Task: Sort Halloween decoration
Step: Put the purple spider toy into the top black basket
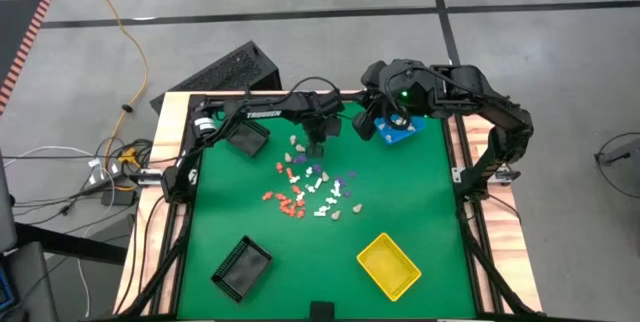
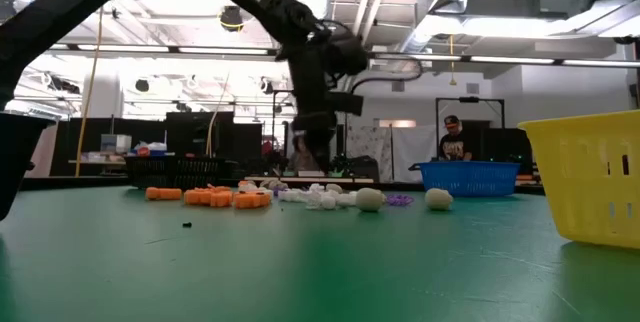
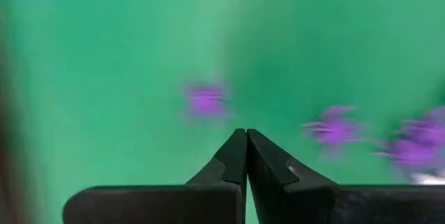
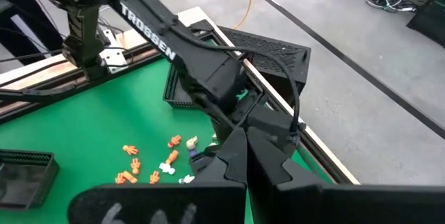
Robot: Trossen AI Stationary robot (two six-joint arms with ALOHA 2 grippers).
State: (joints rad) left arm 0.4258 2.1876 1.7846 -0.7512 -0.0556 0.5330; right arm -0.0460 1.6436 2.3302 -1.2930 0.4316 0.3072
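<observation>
The left arm reaches from the table's left edge toward the middle, its wrist pointing straight down. The left gripper [image 1: 317,148] hangs over the far edge of the decorations [image 1: 312,187], jaws closed and empty; its wrist view shows the fingertips [image 3: 245,156] pressed together above purple pieces [image 3: 206,101] on the green mat [image 1: 420,202].

The right arm folds back at the far right corner. The right gripper [image 4: 245,156] sits high, just left of the blue bin [image 1: 398,129], jaws closed with nothing between them.

The decorations lie loose at the table's centre: orange pieces [image 2: 210,197] to the left, white, beige and purple ones to the right.

A black bin [image 1: 247,138] stands far left, another black bin [image 1: 242,266] near left, a yellow bin [image 1: 389,265] near right. The near bins appear empty. The right arm covers part of the blue bin, but white pieces can be seen inside.

In the low view a person [image 2: 454,142] stands beyond the table.
</observation>
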